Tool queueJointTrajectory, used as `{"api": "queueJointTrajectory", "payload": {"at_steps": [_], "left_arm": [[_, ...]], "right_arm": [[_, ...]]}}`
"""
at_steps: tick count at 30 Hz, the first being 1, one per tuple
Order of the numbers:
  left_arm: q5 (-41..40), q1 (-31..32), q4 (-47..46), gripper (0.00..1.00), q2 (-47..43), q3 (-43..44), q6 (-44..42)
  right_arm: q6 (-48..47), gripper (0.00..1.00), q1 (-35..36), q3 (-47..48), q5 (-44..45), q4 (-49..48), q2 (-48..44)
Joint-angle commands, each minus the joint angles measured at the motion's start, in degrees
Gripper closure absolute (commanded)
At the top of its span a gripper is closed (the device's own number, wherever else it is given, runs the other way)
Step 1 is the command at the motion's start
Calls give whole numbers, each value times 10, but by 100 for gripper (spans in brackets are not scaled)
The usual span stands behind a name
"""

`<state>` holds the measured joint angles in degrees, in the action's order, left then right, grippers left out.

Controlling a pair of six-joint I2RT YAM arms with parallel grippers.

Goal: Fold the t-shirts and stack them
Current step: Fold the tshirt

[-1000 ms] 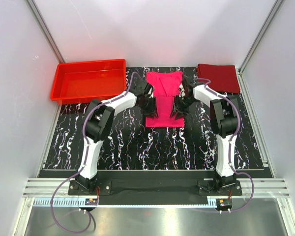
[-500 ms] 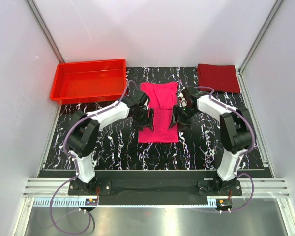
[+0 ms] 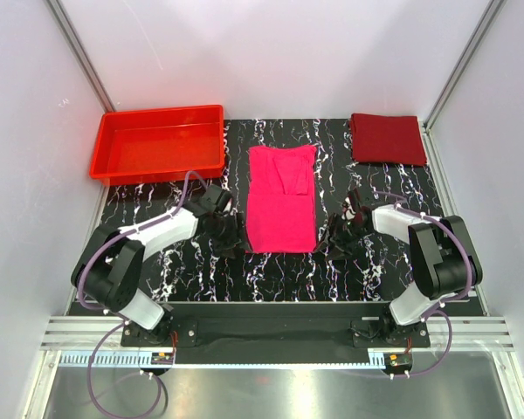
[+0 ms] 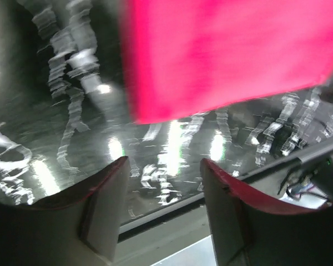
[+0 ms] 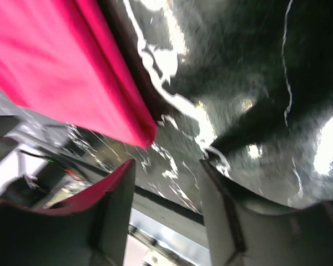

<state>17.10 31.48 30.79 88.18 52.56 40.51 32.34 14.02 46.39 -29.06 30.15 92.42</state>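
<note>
The magenta-pink t-shirt (image 3: 282, 199) lies flat on the black marbled mat (image 3: 271, 271) as a long narrow strip with its sleeves folded in. It also shows in the left wrist view (image 4: 227, 52) and the right wrist view (image 5: 61, 66). The dark maroon-red t-shirt (image 3: 387, 138) lies folded at the back right corner. My left gripper (image 3: 230, 237) is open and empty just left of the pink shirt's near edge. My right gripper (image 3: 339, 241) is open and empty just right of that near edge.
A rigid red plastic tray (image 3: 157, 142) stands at the back left, with nothing in it. White walls and metal posts close in the workspace. The mat's near edge and a metal rail (image 3: 271, 330) run along the front by the arm bases.
Both grippers let go of the pink shirt's sides and drew back towards the front, apart from each other. The shirt now lies released and flat, stretched out longer.
</note>
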Motion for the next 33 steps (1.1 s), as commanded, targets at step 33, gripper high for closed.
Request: {"api": "queueJointTrajectory", "payload": {"at_steps": [33], "left_arm": [[29,-62,-153,43,31,-121,334]], "right_arm": [[188,46,-23,-123,-14,-245,-1]]}}
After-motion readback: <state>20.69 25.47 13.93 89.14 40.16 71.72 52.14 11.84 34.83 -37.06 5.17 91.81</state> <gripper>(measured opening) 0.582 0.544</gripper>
